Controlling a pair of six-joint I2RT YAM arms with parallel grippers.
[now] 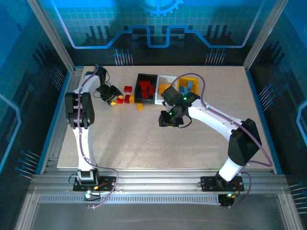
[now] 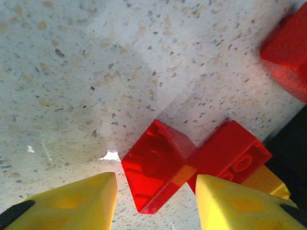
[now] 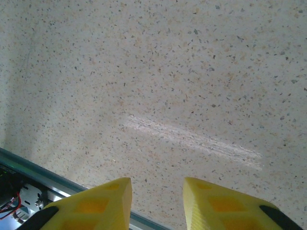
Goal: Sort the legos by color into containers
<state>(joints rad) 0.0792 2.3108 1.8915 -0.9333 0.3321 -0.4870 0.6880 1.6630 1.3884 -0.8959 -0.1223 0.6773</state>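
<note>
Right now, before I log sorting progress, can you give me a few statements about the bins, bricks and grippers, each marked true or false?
1. The black bin holds red bricks. True.
2. The right gripper grips a blue brick. False: nothing sits between its fingers, and it is over the bare table.
3. A red brick lies between the fingers of the left gripper. True.
4. Every brick is in a bin. False: loose bricks, red and orange-yellow, lie on the table left of the black bin.
5. The yellow bin stands left of the black bin. False: it stands to the right, beyond the white bin.
</note>
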